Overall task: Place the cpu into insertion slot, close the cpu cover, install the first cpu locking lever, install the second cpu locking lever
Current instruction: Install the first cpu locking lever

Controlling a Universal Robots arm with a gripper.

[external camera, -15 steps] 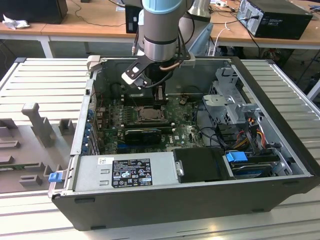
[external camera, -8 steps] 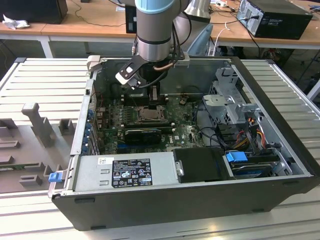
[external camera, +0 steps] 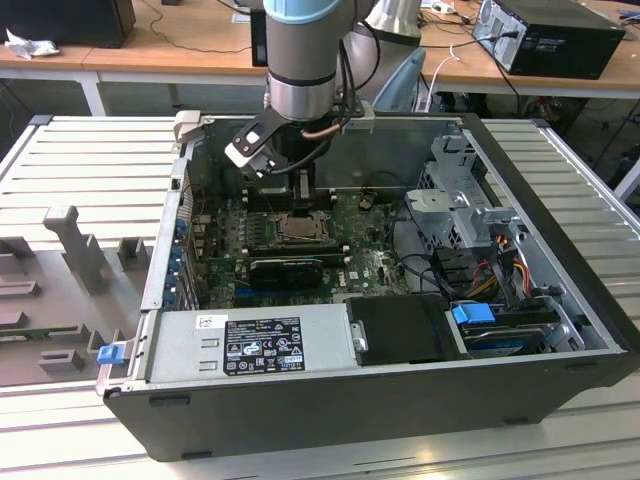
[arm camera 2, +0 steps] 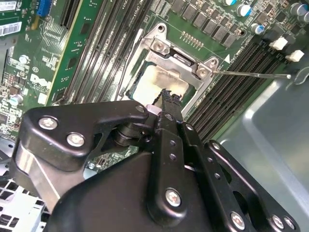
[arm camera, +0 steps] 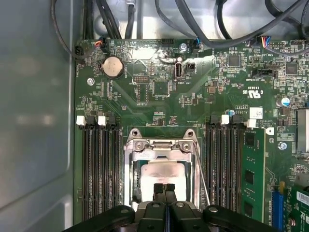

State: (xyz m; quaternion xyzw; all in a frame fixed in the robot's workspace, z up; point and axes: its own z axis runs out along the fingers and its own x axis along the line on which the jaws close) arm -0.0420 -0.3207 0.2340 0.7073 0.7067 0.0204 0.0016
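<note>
Jaws clenched, tips pressed together with nothing between them. My gripper point(arm camera: 164, 189) hangs right over the cpu point(arm camera: 161, 170), fingertips point(arm camera 2: 166, 96) inside the window of the cpu cover point(arm camera: 189, 176); I cannot tell whether they touch the chip.

The cpu sits flat in the insertion slot point(arm camera: 126, 174), and the cpu cover lies down around it, framing it on all 4 sides, so the chip looks seated and covered.

1 thin locking lever point(arm camera 2: 251, 74) sticks out from the socket corner across the memory slots point(arm camera: 224, 169). My guess is it is not latched, since it lies free of the frame.

Room is tight. Memory slots flank the socket on 2 sides, a green memory module point(arm camera: 252, 174) stands just beyond, and the grey case wall point(arm camera: 34, 121) is near the other side. Cables point(arm camera: 193, 24) are well apart at the far edge of the motherboard point(arm camera: 159, 96). Straight above the socket is open.
</note>
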